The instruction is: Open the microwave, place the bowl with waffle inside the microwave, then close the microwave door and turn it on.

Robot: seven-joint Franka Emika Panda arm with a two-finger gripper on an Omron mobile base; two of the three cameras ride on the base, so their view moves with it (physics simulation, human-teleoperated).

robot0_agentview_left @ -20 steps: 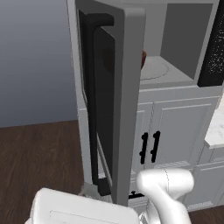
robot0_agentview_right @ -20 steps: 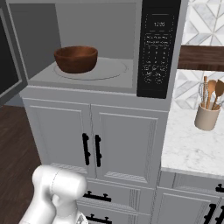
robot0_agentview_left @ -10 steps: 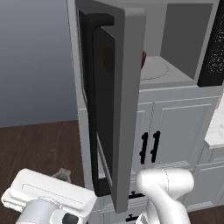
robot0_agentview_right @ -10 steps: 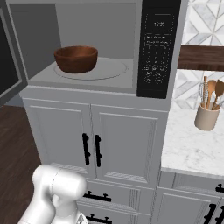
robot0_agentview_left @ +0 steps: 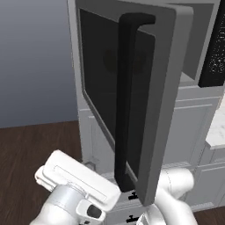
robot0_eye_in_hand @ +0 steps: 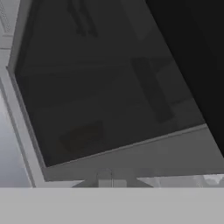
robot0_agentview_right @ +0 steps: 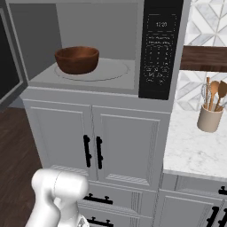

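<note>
Inside the microwave, the bowl sits left of centre.

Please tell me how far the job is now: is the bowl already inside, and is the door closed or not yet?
Done: the bowl already sits inside the microwave, on the round plate.
In hand: the microwave door is part-way open, and the hand view looks closely at its dark glass; the gripper is shut and holds nothing.
Left: shut the door fully, then press the control strip to turn it on.
</note>
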